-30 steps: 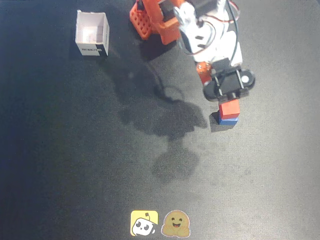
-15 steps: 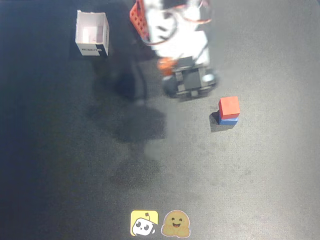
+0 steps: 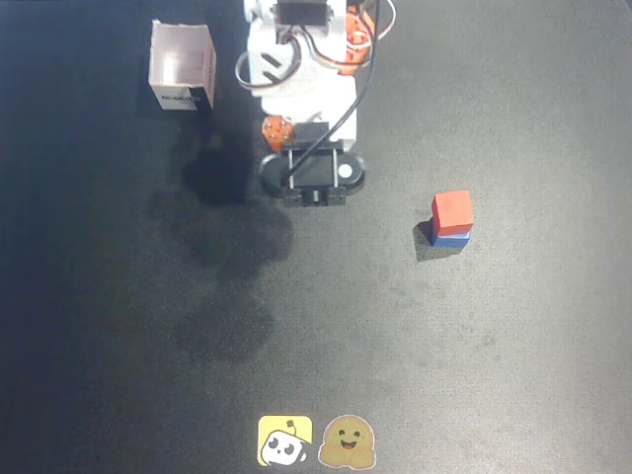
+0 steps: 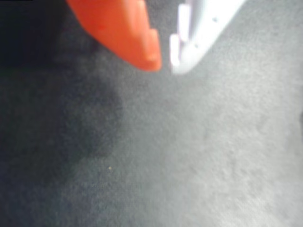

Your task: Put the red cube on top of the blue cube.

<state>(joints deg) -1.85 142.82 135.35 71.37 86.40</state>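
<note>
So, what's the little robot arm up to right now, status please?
Gripper holding nothing, fingers nearly closed, over bare dark mat. Small matte red cube sits on the small matte blue cube, apart from the arm. Nothing in the way.

a plain red cube sits over a blue cube, right of centre; upper left, a white box; dark grey mat.

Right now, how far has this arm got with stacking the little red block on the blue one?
It looks finished. In the overhead view the small matte red cube sits on the small matte blue cube, slightly offset. Nothing is in hand: in the wrist view the gripper holds nothing, its orange and white fingers nearly together above bare dark table. The arm is back near its base, so nothing visible remains.
</note>
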